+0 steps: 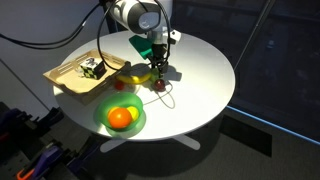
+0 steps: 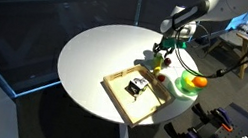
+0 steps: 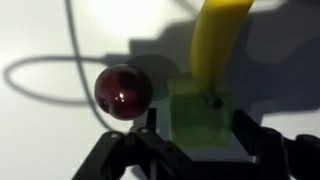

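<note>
The gripper [image 3: 196, 116] is low over the desk [image 3: 50, 140] with its two dark fingers set either side of a green block [image 3: 200, 110]. One finger stands clear of the block, so the two are not squeezing it. Whether the other touches it or is only just short of it cannot be told from the wrist view.

The block is a small, pale green cube with soft matte faces and the dark tip of a yellow piece over it near its upper right corner. It sits flat on the white desk, directly between the fingertips.

The yellow piece [image 3: 215, 40], long and smooth, runs from the far edge of the block straight away from the gripper. To one side of the gripper, just beyond that fingertip and a little apart from the block, lies a dark red ball [image 3: 122, 90], glossy with a bright highlight.

In an exterior view the gripper [image 1: 158, 68] points straight down over the round desk [image 1: 205, 70]. A wooden tray [image 1: 70, 78] lies well off to one side of it. A green bowl [image 1: 103, 120] carrying an orange [image 1: 120, 117] sits near the desk's edge, apart from the gripper.
</note>
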Controlling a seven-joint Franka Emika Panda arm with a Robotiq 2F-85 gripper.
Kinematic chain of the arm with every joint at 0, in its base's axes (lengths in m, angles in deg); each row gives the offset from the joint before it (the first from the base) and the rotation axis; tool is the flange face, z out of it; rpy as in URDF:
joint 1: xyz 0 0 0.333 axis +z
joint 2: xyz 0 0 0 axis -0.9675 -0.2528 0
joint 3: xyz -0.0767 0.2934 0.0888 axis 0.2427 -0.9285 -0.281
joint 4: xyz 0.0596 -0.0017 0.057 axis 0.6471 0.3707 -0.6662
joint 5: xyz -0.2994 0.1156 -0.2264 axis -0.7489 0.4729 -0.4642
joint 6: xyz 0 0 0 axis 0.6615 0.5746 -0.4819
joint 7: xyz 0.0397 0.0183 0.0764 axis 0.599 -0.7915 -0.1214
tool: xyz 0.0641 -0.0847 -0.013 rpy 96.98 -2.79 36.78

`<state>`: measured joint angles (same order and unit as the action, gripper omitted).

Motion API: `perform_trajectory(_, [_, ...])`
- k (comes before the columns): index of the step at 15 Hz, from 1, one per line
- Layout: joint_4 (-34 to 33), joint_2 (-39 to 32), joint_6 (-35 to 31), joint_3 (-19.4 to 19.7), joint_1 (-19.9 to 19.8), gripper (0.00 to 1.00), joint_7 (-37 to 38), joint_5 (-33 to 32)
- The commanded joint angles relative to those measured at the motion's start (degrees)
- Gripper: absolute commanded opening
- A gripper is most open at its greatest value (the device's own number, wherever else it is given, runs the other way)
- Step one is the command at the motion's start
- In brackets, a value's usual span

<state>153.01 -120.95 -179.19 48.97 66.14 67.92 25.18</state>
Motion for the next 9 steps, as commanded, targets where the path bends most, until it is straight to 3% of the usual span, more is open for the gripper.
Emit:
perform_trajectory(1, [-2.7,-1.2,2.2,-0.3,-0.4,0.49,0.2,0.6])
perform_trajectory(3, [-2.7,-1.0,2.4,-0.3,-0.4,0.32,0.2,0.7])
perform_trajectory(9, [-1.5,1.0,2.6,0.0,-0.2,0.25,0.6,0.7])
